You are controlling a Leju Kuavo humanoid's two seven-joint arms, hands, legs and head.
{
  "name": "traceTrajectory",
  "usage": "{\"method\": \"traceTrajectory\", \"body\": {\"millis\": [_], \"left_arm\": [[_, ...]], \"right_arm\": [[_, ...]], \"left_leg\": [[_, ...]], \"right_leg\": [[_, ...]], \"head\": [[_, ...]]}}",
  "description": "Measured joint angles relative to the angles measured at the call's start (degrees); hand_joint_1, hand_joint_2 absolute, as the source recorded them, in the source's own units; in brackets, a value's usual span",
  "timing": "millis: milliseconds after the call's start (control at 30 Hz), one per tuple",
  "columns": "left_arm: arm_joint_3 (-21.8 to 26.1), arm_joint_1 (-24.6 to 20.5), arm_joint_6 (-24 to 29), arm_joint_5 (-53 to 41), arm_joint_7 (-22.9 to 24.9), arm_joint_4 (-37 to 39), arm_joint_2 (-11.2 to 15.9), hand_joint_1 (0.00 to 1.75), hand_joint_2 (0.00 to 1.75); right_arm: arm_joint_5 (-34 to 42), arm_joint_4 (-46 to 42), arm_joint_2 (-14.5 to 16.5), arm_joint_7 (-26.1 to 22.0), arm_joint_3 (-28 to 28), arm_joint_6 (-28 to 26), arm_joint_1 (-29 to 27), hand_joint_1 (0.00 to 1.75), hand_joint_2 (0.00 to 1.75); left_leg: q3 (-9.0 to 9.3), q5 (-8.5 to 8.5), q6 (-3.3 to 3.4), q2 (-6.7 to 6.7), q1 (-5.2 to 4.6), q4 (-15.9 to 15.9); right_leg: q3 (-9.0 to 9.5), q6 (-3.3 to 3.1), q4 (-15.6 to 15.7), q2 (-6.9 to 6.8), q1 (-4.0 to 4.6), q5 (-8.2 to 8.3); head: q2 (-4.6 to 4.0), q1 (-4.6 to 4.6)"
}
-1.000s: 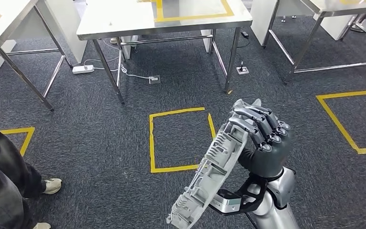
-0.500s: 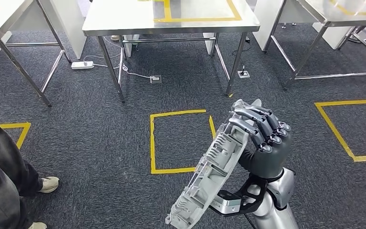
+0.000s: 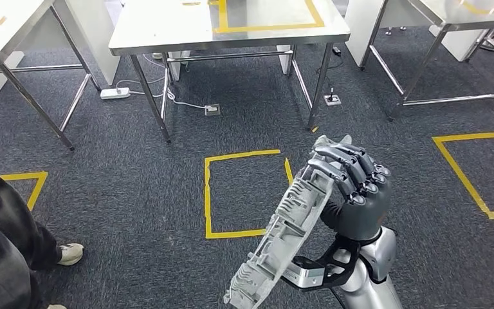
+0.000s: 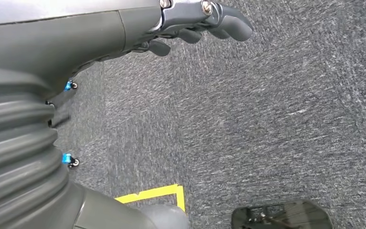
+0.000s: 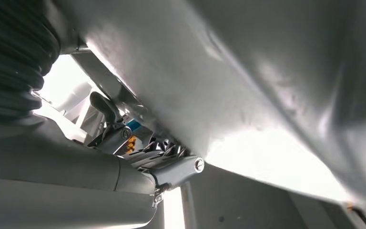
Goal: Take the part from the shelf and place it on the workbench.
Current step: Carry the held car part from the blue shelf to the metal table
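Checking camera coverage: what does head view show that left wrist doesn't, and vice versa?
Head view alone: the right hand gripping the grey ribbed part, tilted on edge; steel workbenches ahead; a power strip; a person's leg and shoe.
Left wrist view alone: the left hand, fingers loosely curled, holding nothing, hanging over the floor.
Both: dark grey carpet and yellow floor tape; whether it is the same square can't be told.

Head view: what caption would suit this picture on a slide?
Right robot hand holds a ribbed grey metal part upright above yellow-taped carpet, facing a steel workbench.
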State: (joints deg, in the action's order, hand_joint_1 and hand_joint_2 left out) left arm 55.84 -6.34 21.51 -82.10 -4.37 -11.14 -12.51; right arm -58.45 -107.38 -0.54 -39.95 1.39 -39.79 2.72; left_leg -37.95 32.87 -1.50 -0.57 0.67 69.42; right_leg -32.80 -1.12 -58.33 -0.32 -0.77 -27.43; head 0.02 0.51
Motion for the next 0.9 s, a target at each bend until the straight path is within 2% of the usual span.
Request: {"method": "traceTrajectory", "body": {"millis": [33, 67, 100, 133, 167, 200, 233, 267, 400, 433, 467, 533, 567, 600, 633, 700, 733, 767, 833, 900], "left_arm": [[0.0, 0.07, 0.0, 0.05, 0.01, 0.01, 0.01, 0.0, 1.75], [0.0, 0.17, 0.0, 0.12, 0.01, 0.01, 0.02, 0.0, 1.75], [0.01, 0.25, 0.0, 0.2, 0.02, 0.01, 0.03, 0.0, 1.75], [0.01, 0.29, 0.0, 0.26, 0.01, 0.0, 0.06, 0.0, 1.75], [0.02, 0.3, 0.0, 0.31, 0.01, -0.01, 0.09, 0.0, 1.75], [0.02, 0.28, -0.01, 0.33, -0.01, 0.0, 0.09, 0.0, 1.75], [0.02, 0.23, -0.01, 0.34, -0.02, 0.02, 0.08, 0.0, 1.75], [0.02, 0.21, -0.02, 0.34, -0.04, 0.04, 0.06, 0.0, 1.75], [0.02, 0.32, -0.02, 0.4, -0.3, 0.06, 0.01, 0.0, 1.75], [0.02, 0.29, -0.02, 0.4, -0.41, 0.06, -0.01, 0.0, 1.75], [0.02, 0.26, -0.02, 0.4, -0.49, 0.06, -0.03, 0.0, 1.75], [0.02, 0.26, -0.02, 0.4, -0.56, 0.06, -0.05, 0.0, 1.75], [0.02, 0.32, -0.02, 0.42, -0.57, 0.06, -0.05, 0.0, 1.75], [0.02, 0.38, -0.02, 0.44, -0.58, 0.06, -0.05, 0.0, 1.75], [0.02, 0.43, -0.02, 0.47, -0.59, 0.06, -0.06, 0.0, 1.75], [0.02, 0.48, -0.02, 0.49, -0.61, 0.07, -0.19, 0.0, 1.75], [0.02, 0.47, -0.01, 0.5, -0.62, 0.08, -0.3, 0.0, 1.75], [0.02, 0.46, 0.0, 0.51, -0.64, 0.09, -0.4, 0.0, 1.75], [0.02, 0.45, 0.03, 0.55, -0.74, 0.09, -0.51, 0.0, 1.75], [0.02, 0.47, 0.08, 0.59, -0.92, 0.06, -0.52, 0.0, 1.75]], "right_arm": [[0.0, 0.09, 0.0, -0.01, -0.01, 0.0, -0.01, 1.75, 1.75], [0.05, 0.2, -0.01, -0.02, -0.01, 0.01, -0.02, 1.75, 1.75], [0.21, 0.32, -0.01, -0.01, -0.01, 0.01, -0.02, 1.75, 1.75], [0.42, 0.43, -0.01, -0.01, -0.01, 0.01, -0.01, 1.75, 1.75], [0.66, 0.5, -0.01, -0.01, -0.01, 0.01, 0.01, 1.75, 1.75], [0.97, 0.56, -0.01, -0.01, -0.02, 0.01, 0.07, 1.75, 1.75], [1.34, 0.61, -0.01, -0.01, -0.02, 0.01, 0.15, 1.75, 1.75], [1.77, 0.66, -0.01, -0.01, -0.04, 0.01, 0.24, 1.75, 1.75], [4.56, 1.01, -0.16, 0.03, -0.42, 0.01, 0.43, 1.75, 1.75], [5.36, 1.09, -0.31, 0.03, -0.67, 0.01, 0.52, 1.75, 1.75], [6.04, 1.2, -0.5, 0.04, -0.93, 0.01, 0.58, 1.75, 1.75], [7.01, 1.6, -0.9, 0.04, -1.38, 0.01, 0.61, 1.75, 1.75], [7.49, 1.87, -1.13, 0.05, -1.54, 0.01, 0.55, 1.75, 1.75], [8.01, 2.14, -1.39, 0.06, -1.69, 0.01, 0.52, 1.75, 1.75], [8.54, 2.37, -1.66, 0.06, -1.84, 0.01, 0.51, 1.75, 1.75], [9.37, 2.58, -2.16, 0.05, -2.19, 0.02, 0.54, 1.75, 1.75], [9.78, 2.63, -2.37, 0.04, -2.39, 0.11, 0.58, 1.75, 1.75], [10.25, 2.66, -2.57, 0.04, -2.63, 0.3, 0.6, 1.75, 1.75], [11.1, 2.71, -2.9, 0.05, -3.07, 0.8, 0.59, 1.75, 1.75], [11.56, 2.72, -3.13, 0.05, -3.52, 1.16, 0.55, 1.75, 1.75]], "left_leg": [[-2.08, 1.03, -0.17, 0.05, 0.05, 3.46], [-3.52, 1.1, -0.29, 0.09, 0.09, 5.5], [-3.9, -0.02, -0.34, 0.15, 0.13, 5.33], [-3.1, -2.19, -0.36, 0.21, 0.18, 2.88], [-1.55, -4.69, -0.35, 0.31, 0.24, -1.04], [0.13, -6.35, -0.32, 0.39, 0.2, -4.82], [1.44, -7.24, -0.04, 0.42, 0.17, -7.55], [2.13, -7.27, 0.31, 0.42, 0.1, -8.92], [2.77, -6.36, 2.13, 0.24, 0.04, -9.32], [3.03, -6.22, 2.53, 0.23, 0.13, -9.43], [3.28, -6.03, 2.87, 0.24, 0.16, -9.49], [3.63, -5.56, 3.27, 0.25, -0.01, -9.47], [3.87, -5.29, 3.36, 0.21, -0.12, -9.46], [4.2, -5.0, 3.38, 0.11, -0.23, -9.45], [4.66, -4.68, 3.35, -0.01, -0.32, -9.44], [5.54, -3.98, 3.19, -0.24, -0.45, -9.45], [5.84, -3.63, 2.99, -0.33, -0.54, -9.41], [5.97, -3.36, 2.73, -0.37, -0.58, -9.41], [6.17, -3.04, 2.06, -0.36, -0.6, -9.58], [6.17, -2.61, 1.39, -0.1, -0.62, -9.29]], "right_leg": [[0.21, -0.07, -0.02, -0.03, 0.0, -0.22], [0.45, -0.04, -0.04, -0.01, -0.01, -0.47], [0.77, 0.05, -0.07, 0.05, -0.04, -0.74], [1.19, 0.22, -0.11, 0.11, -0.11, -1.07], [1.67, 0.47, -0.17, 0.15, -0.18, -1.46], [2.0, 0.82, -0.28, 0.19, -0.13, -1.89], [2.19, 1.19, -0.37, 0.21, -0.06, -2.26], [2.26, 1.54, -0.38, 0.23, 0.06, -2.52], [2.44, 2.79, -0.87, 0.19, 0.05, -3.44], [1.58, 3.05, -2.75, 0.18, 0.01, -4.35], [-0.07, 3.24, -5.88, 0.18, -0.03, -5.63], [-5.05, 3.41, -13.94, 0.2, -0.02, -8.27], [-7.11, 3.38, -16.61, 0.2, -0.02, -8.48], [-8.21, 3.24, -17.26, 0.21, 0.0, -7.53], [-8.1, 2.98, -15.51, 0.21, 0.07, -5.38], [-5.38, 2.05, -7.76, 0.21, 0.41, -0.18], [-3.97, 1.59, -4.26, 0.19, 0.66, 1.31], [-3.1, 1.25, -2.11, 0.19, 0.91, 1.9], [-2.69, 0.91, -1.01, 0.3, 1.22, 1.52], [-2.17, 0.54, -0.53, 0.42, 0.86, 1.45]], "head": [[0.0, 0.01], [0.0, 0.01], [0.0, 0.01], [0.0, 0.01], [0.0, 0.01], [0.0, -0.03], [0.0, -0.07], [0.0, -0.06], [0.0, 0.22], [0.0, 0.31], [0.0, 0.43], [0.0, 0.52], [0.0, 0.52], [0.0, 0.53], [0.0, 0.54], [0.0, 0.52], [0.0, 0.45], [0.0, 0.36], [0.0, 0.2], [0.0, 0.17]]}}
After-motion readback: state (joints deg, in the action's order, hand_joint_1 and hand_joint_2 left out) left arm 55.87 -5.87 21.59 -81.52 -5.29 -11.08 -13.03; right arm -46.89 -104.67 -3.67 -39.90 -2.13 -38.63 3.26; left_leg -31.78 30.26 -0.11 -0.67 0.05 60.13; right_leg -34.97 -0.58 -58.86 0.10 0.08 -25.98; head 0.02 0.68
